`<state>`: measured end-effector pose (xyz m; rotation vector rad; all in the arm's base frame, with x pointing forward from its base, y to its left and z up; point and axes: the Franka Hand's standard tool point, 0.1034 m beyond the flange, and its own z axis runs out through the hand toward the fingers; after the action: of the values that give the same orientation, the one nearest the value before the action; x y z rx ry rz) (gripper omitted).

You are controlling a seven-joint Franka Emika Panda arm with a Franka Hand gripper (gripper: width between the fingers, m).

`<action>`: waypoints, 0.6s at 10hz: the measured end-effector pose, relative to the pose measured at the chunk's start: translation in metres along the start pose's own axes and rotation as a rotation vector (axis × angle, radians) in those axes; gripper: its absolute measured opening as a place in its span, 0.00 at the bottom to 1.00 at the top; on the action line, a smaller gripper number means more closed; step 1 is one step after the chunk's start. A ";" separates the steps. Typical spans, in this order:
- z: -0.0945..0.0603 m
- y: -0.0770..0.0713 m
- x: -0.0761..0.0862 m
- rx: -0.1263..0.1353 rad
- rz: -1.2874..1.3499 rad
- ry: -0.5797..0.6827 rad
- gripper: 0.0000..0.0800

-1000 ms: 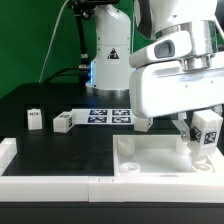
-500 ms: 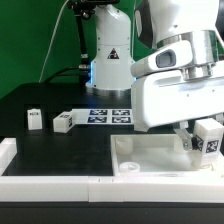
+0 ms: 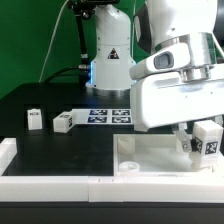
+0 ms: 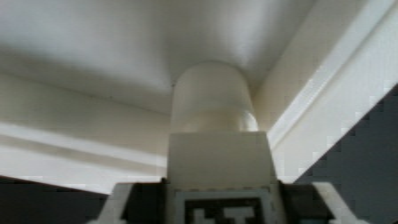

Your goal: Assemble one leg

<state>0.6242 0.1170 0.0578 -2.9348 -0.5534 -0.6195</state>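
My gripper (image 3: 203, 142) is shut on a leg (image 3: 208, 140), a small white blocky peg whose black-and-white tag faces the camera. It holds the leg tilted, at the exterior view's right, low over the far right part of the large white square panel (image 3: 150, 158). In the wrist view the leg (image 4: 217, 120) stands out from my gripper (image 4: 221, 205) toward the panel's white ridges (image 4: 89, 70), with its tag between the jaws. Whether the leg's tip touches the panel is hidden.
Two more loose legs (image 3: 36, 119) (image 3: 63, 121) lie on the black table at the exterior view's left. The marker board (image 3: 108, 115) lies behind the panel. A white rail (image 3: 50, 184) runs along the front edge. The robot's base (image 3: 110, 55) stands at the back.
My gripper has moved down with the leg, and the leg has tilted a little. Over the last half second it has hardly shifted.
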 end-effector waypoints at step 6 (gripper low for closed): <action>0.000 0.000 0.000 0.000 0.000 0.000 0.81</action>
<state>0.6242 0.1170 0.0576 -2.9349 -0.5533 -0.6192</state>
